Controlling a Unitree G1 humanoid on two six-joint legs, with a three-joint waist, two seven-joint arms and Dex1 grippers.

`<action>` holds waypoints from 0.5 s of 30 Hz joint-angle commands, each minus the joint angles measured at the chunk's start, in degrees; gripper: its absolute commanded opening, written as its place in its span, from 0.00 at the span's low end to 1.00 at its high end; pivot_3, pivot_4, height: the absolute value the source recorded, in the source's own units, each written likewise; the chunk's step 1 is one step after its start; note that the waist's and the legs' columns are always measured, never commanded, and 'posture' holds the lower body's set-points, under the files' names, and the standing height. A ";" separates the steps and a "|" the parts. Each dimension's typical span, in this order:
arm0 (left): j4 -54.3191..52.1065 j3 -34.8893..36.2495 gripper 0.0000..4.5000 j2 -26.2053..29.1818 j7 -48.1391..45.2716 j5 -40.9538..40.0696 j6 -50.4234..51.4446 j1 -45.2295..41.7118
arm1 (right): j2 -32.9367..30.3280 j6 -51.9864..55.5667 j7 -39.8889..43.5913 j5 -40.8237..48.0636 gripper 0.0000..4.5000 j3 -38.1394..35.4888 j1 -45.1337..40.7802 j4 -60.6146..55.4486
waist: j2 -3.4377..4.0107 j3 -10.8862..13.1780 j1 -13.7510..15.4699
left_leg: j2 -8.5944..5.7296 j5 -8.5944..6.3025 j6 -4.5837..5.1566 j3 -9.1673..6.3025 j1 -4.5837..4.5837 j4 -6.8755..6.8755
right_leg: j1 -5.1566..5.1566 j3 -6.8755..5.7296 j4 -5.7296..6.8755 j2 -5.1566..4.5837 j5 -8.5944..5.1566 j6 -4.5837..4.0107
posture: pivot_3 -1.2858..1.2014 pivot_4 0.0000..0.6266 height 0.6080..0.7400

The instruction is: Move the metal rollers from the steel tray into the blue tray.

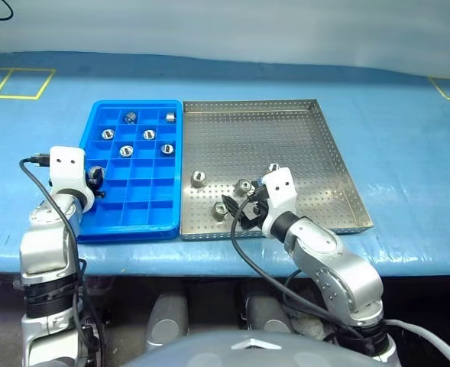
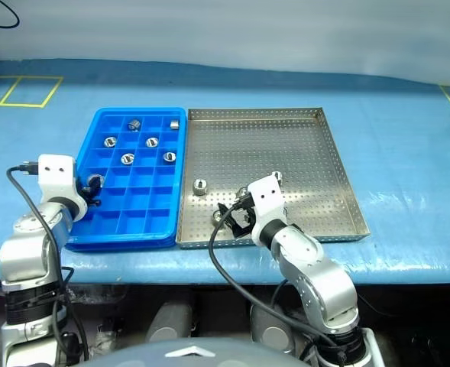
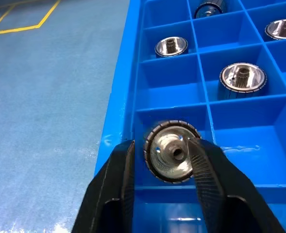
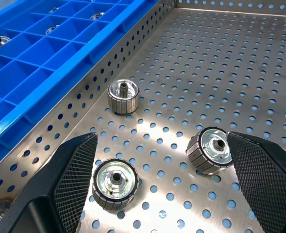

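Observation:
The blue tray (image 1: pixel 133 229) lies left of the steel tray (image 1: pixel 286 138), and the two touch. Several metal rollers (image 1: pixel 149 134) sit in the blue tray's far compartments. My left gripper (image 3: pixel 163 145) is at the blue tray's left column. Its fingers are open around one roller (image 3: pixel 172 153), which lies in a compartment with a gap beside one finger. Several rollers (image 4: pixel 123 96) remain in the steel tray's near left part. My right gripper (image 4: pixel 162 138) hovers wide open just above them, with one roller (image 4: pixel 114 183) by one finger and another roller (image 4: pixel 210 149) by the other.
Both trays rest on a blue-covered table (image 1: pixel 408 153) near its front edge. Yellow tape marks (image 1: pixel 14 84) lie at the far left and far right. The steel tray's far half is bare perforated metal. Cables (image 1: pixel 240 245) hang from both wrists.

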 commanded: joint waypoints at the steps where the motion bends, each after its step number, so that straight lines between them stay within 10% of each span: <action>1: -3.90 2.36 0.73 -1.80 0.06 -3.72 -0.51 -4.32 | 0.18 -0.68 -0.68 0.03 1.00 -0.67 0.37 -2.48 | -0.02 0.00 0.04 | 0.00 0.00 0.00 -0.01 -0.01 0.00 | 0.00 0.00 0.00 0.00 0.00 0.00 | 0.55 0.24 1.00; 8: -6.15 2.27 0.73 -4.81 -7.78 -18.41 2.72 -15.01 | 0.44 -0.65 -1.72 -0.01 1.00 -1.35 1.37 -3.50 | -0.06 0.00 -0.29 | -0.02 0.01 -0.02 0.02 -0.05 0.01 | 0.02 0.01 -0.10 -0.02 0.04 0.06 | 0.54 0.24 1.00; 15: 9.58 -18.56 0.73 11.42 -31.99 -19.85 4.43 -27.84 | 1.09 -1.22 -2.65 -0.27 1.00 -1.80 1.32 -3.18 | -0.02 0.02 -1.55 | -0.02 0.01 -0.02 0.00 0.02 -0.07 | 0.01 0.01 -0.09 0.04 0.03 0.05 | 0.53 0.24 1.00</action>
